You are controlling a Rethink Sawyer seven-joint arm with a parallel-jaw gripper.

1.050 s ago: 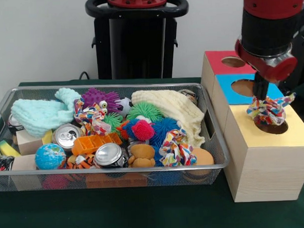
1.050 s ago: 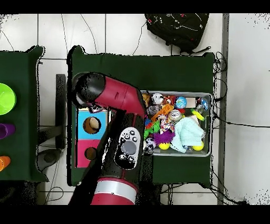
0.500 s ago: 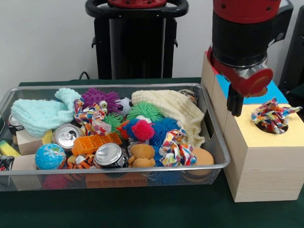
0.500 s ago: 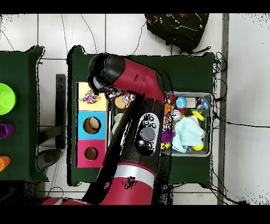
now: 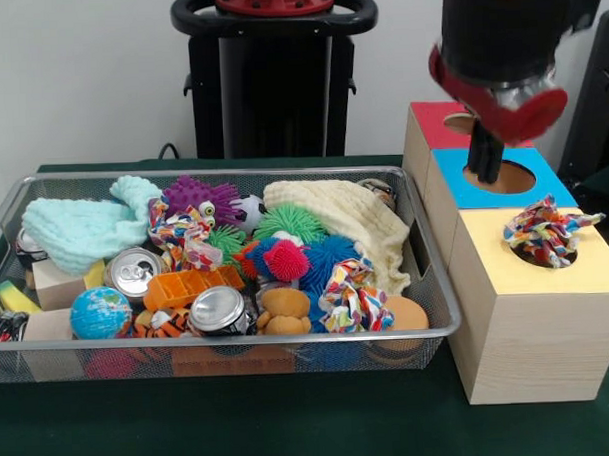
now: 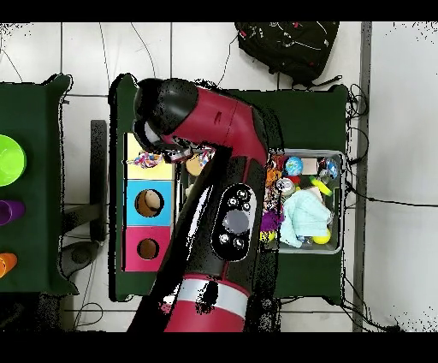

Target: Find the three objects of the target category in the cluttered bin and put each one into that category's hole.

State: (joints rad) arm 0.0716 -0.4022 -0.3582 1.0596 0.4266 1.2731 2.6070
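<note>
Rope toy [image 5: 545,230] of knotted multicolour cord sits in the round hole of the yellow-topped box [image 5: 586,268], part of it bunched above the rim, one strand trailing toward the box's right edge. In the overhead view the same rope toy [image 6: 147,159] shows on the yellow top, beside the arm. Gripper [image 5: 484,167] hangs above the yellow-topped box's edge next to the bin, well clear of the toy, carrying nothing; its dark fingers show as one narrow stem, so I cannot tell whether they are apart or together. Red-topped box [image 5: 436,123] stands behind the blue one.

Wire bin [image 5: 288,339] lies left of the boxes, full. A second rope toy [image 5: 352,298] lies near the bin's front right corner, and a third [image 5: 180,232] toward the back, left of centre. Also in the bin: two drink cans [image 5: 219,309], a globe ball [image 5: 100,313], cream cloth [image 5: 349,221], mint cloth [image 5: 84,228].
</note>
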